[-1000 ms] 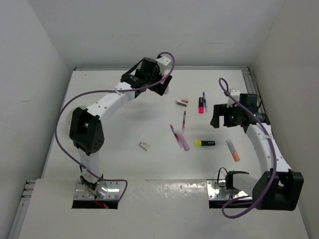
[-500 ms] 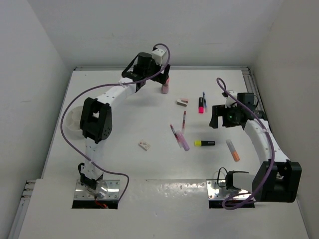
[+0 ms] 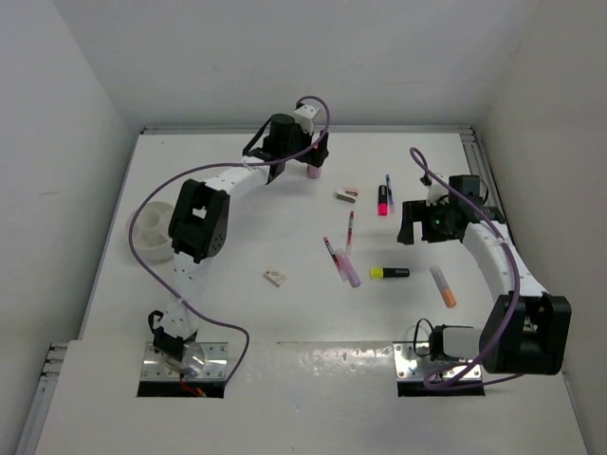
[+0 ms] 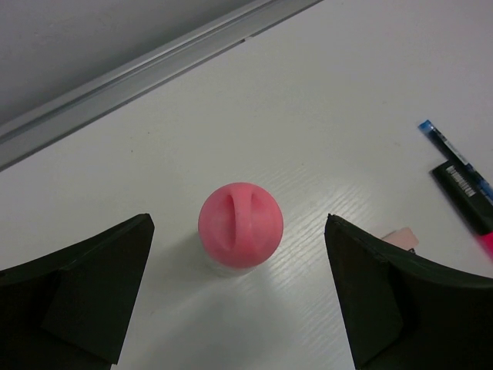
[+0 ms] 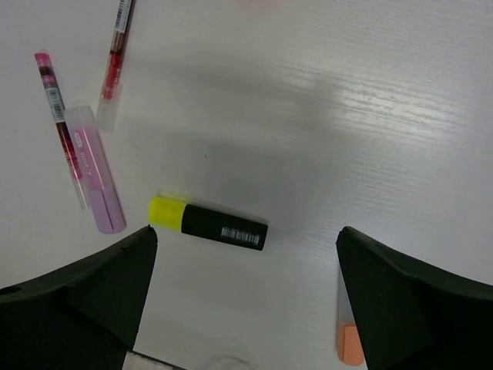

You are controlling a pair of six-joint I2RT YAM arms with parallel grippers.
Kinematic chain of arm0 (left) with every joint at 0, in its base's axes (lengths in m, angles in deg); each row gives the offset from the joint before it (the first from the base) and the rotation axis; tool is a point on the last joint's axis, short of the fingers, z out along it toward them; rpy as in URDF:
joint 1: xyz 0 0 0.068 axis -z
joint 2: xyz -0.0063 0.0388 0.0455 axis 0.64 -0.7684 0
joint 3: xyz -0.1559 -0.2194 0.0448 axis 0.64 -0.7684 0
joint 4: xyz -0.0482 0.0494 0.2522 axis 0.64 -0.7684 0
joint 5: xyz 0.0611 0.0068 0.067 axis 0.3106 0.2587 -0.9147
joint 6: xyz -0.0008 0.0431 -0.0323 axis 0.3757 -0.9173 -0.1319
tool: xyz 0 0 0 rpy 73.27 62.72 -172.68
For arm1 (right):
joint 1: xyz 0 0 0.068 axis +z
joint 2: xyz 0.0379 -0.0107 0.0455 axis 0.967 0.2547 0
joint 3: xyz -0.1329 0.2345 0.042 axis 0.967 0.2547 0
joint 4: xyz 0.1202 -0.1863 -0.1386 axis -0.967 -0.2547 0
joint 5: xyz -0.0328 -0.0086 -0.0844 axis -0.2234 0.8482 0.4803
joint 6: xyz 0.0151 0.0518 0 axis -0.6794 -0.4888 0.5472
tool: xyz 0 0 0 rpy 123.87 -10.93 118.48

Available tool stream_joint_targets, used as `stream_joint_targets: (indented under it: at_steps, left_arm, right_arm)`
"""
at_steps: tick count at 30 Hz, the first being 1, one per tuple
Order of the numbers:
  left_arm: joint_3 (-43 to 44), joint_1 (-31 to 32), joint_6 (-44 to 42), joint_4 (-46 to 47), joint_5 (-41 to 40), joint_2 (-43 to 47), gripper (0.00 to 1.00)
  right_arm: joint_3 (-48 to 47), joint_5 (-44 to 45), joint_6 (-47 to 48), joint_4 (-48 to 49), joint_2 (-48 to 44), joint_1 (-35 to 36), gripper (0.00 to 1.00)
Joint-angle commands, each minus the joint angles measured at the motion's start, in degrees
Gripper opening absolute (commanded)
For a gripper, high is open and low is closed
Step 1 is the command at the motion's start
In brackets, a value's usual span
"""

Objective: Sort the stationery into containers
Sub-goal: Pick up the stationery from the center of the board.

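Presently a pick appears to be lined up: the left tool (image 4: pixel 237 222) is held wide open above the pink-capped stick (image 4: pixel 240 227) standing near the far edge of the bench (image 3: pixel 237 313); descent and closing are needed next.

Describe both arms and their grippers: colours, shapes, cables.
The left arm and right arm look alike: slim white links joined by chunky black joint housings. A purple cable loops loosely alongside each one. The left gripper and right gripper each have two plain, matte black, wedge-shaped fingers. Each arm is mounted on a shiny metal base plate.
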Motion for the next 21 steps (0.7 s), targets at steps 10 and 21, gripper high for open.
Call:
stream_joint_targets:
  at_steps: [10, 21]
  left_arm:
    - [3.29, -0.43, 1.03, 7.60, -0.88, -4.21, 0.90]
    - [2.42, -0.43, 2.79, 6.73, -0.08, -1.93, 0.22]
  right_arm:
    - [-2.45, -0.60, 0.62, 0.30, 0.55, 0.03, 0.98]
    - [-2.62, -0.34, 0.62, 0.38, -0.15, 0.03, 0.98]
